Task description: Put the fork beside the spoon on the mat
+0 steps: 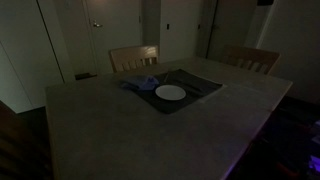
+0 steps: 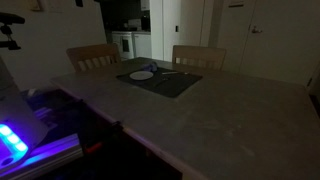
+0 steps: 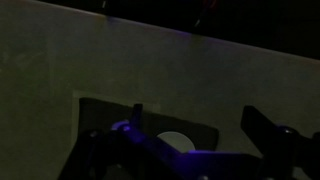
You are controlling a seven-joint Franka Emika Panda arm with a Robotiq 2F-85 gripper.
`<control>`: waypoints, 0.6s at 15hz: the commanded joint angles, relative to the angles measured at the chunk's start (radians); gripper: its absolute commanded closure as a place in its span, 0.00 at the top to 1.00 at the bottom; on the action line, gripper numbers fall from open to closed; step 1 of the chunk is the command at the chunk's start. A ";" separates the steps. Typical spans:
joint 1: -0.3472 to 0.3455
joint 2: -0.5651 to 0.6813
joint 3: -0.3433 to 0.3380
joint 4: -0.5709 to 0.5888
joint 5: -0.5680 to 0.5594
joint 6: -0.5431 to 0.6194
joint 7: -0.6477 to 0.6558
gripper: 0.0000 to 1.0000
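The scene is very dark. A dark mat (image 1: 200, 84) lies on the far side of the table, and it shows in both exterior views (image 2: 176, 85). A white plate (image 1: 170, 92) sits on it (image 2: 142, 74). A bluish thing (image 1: 140, 85) lies on the mat beside the plate. A faint pale streak (image 2: 168, 72) next to the plate may be cutlery; I cannot tell fork from spoon. In the wrist view my gripper (image 3: 200, 125) is open and empty, well above the table, with the mat (image 3: 100, 115) and plate (image 3: 172, 143) below it. Part of the arm shows at the lower left of the second exterior view.
The large pale table (image 1: 120, 125) has two wooden chairs (image 1: 133, 58) (image 1: 252, 59) at its far edge. My blue-lit arm (image 2: 12, 142) stands beside the table. Doors and walls lie behind.
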 commanded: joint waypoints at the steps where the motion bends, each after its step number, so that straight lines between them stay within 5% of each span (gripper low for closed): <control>1: 0.011 0.002 -0.009 0.002 -0.005 -0.002 0.006 1.00; 9: 0.014 0.029 -0.023 0.005 -0.021 0.003 -0.037 1.00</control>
